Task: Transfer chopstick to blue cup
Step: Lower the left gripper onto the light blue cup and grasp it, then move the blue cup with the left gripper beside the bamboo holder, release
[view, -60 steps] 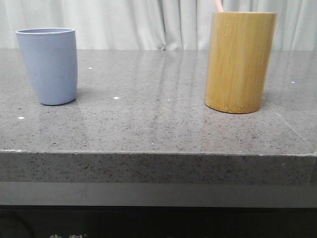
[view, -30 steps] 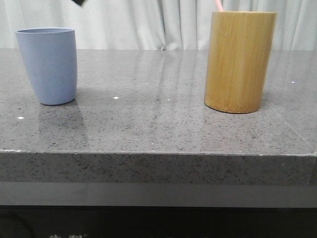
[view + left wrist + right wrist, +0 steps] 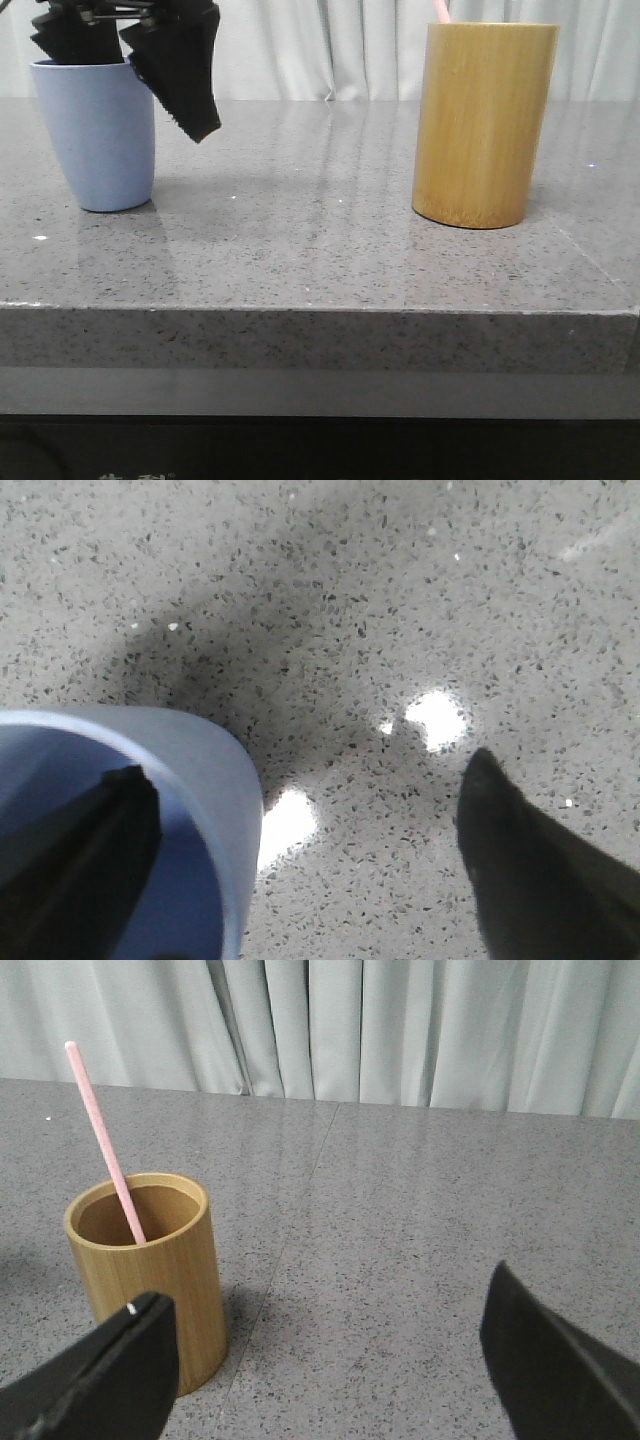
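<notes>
Left tool (image 3: 128,75) lowered, spread wide, straddling blue cup (image 3: 97,135) rim

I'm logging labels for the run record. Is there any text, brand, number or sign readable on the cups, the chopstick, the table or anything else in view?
Pale marks on the dark panel below the table edge, front view: cut off by the frame, cannot be read.
blue cup: no text.
bamboo holder: no text, plain grain.
chopstick: no markings.
left gripper and right gripper: no labels visible.
</notes>
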